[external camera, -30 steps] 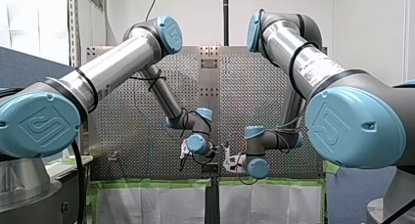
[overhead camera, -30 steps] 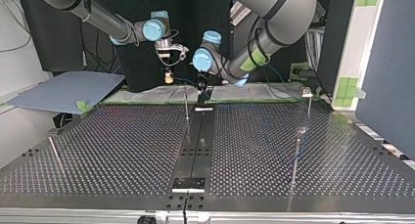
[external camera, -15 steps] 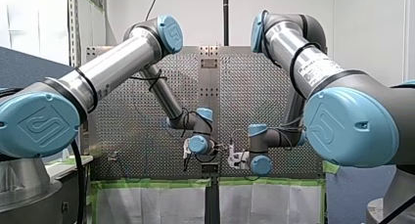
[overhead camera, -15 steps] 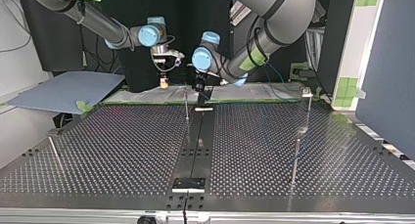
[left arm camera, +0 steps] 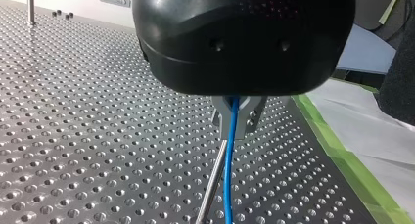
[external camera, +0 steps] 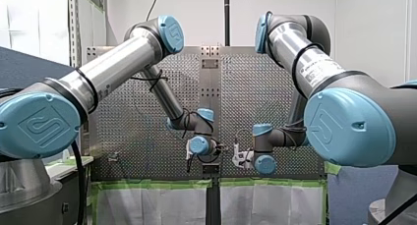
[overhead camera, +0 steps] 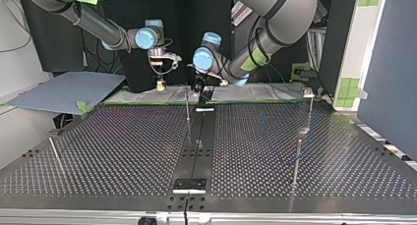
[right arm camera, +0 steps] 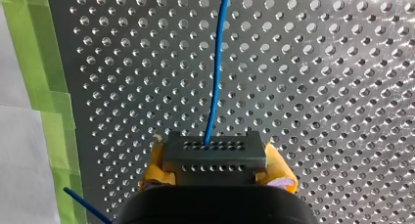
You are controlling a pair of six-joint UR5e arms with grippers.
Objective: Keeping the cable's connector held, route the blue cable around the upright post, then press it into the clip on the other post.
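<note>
In the right wrist view, my right gripper (right arm camera: 214, 161) is shut, its yellow pads (right arm camera: 155, 161) on either side of the grey connector (right arm camera: 230, 156). The blue cable (right arm camera: 218, 62) runs out ahead of it over the perforated plate. My left gripper (left arm camera: 235, 127) is black with metal fingers and is shut on the blue cable (left arm camera: 228, 175), which hangs down right beside a thin upright post (left arm camera: 211, 182). In the top view, my right gripper (overhead camera: 160, 81) hangs at the back left of that upright post (overhead camera: 187, 104), and my left gripper (overhead camera: 199, 85) is just behind the post.
A post with a clip (overhead camera: 308, 93) stands at the top view's back right, and a second post (overhead camera: 297, 158) stands nearer the front. A short pin (overhead camera: 54, 154) leans at the top view's left. Green tape (right arm camera: 54, 106) edges the plate. A black rail (overhead camera: 196, 146) runs down the middle.
My right gripper has carried the connector toward the top view's left, away from my left gripper, which has stayed almost still by the post.
</note>
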